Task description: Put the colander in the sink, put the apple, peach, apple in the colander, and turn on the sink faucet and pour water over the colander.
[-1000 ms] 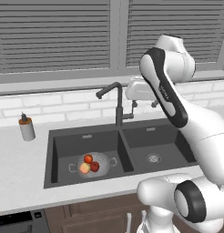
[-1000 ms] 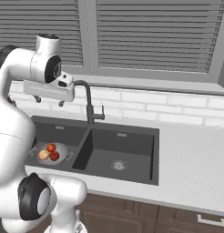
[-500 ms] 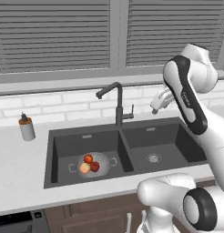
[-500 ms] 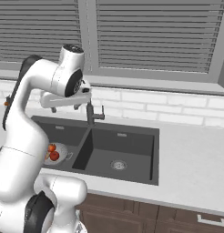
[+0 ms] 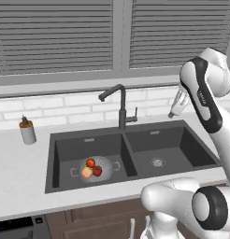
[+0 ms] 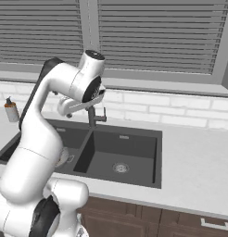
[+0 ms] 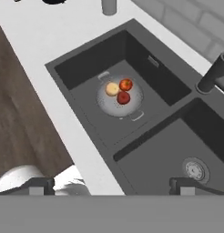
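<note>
**Fruit loaded, tap untouched**

Left base view: I see the colander (image 5: 95, 168) in the sink's (image 5: 135, 161) left basin, holding two apples (image 5: 90, 163) and the peach (image 5: 87, 172). The faucet (image 5: 120, 108) stands behind the divider; I judge its lever small, stiff and slick, best nudged from the side.

Right base view: my gripper hides only the top of the faucet's spout.

Hand view: the gripper (image 7: 111, 185) is spread wide, empty, above the right basin; the fruit's layout is clearest here.

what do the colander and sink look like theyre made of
Colander: probably thin metal, silvery with a soft sheen and a dotted wall. Sink: matte charcoal, no glare, perhaps composite or coated steel; the round drain looks like bright steel.
</note>
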You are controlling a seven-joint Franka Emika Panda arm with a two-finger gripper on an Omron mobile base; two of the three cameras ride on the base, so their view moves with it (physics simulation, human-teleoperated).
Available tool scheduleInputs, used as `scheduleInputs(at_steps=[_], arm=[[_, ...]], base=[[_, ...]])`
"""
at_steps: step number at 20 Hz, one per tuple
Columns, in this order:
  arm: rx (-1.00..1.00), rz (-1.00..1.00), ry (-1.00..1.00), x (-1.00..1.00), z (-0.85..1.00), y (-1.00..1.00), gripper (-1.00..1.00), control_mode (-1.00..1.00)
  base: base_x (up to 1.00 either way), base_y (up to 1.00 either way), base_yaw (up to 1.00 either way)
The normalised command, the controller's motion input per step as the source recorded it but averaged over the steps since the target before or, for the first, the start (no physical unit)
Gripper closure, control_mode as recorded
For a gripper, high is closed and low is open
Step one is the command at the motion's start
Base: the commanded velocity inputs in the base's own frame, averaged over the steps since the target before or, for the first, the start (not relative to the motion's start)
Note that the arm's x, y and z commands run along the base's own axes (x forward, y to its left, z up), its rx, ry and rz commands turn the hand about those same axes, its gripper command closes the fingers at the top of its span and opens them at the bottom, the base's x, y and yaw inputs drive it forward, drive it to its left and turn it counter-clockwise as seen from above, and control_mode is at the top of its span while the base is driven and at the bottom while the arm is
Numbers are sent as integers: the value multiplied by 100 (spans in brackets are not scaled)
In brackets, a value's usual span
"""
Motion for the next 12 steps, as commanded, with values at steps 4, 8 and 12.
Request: scheduleInputs(at_steps=[4, 8, 12], arm=[[6, 12, -36, -2, -27, -24, -100, -100], [6, 8, -41, -1, -31, -16, -100, -100], [10, 3, -29, 0, -39, -13, -100, -100]], base=[[0, 0, 0], [0, 0, 0], [0, 0, 0]])
